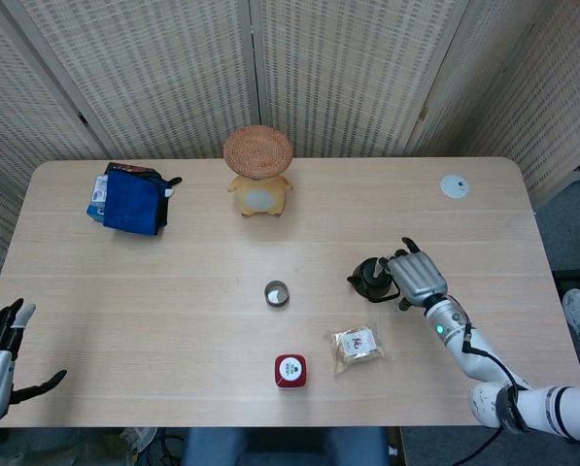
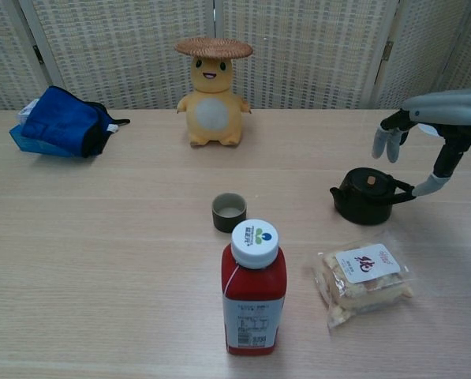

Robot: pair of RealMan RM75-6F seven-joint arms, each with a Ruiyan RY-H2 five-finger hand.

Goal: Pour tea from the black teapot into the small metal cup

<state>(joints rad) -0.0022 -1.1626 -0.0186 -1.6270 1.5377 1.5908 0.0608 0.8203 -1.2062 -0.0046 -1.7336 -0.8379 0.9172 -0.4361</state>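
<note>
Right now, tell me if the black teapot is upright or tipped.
Upright. The black teapot sits flat on the table, lid on top, spout toward the small metal cup. The right hand is not gripping it.

Bare table lies between the black teapot and the small metal cup at centre frame. The red bottle and snack packet crowd the lower middle.

Pale wood table, woven folding screens behind, grey floor at right

setting: lab-style recording space
evidence: woven folding screens boxing in a pale wooden table with assorted props
</note>
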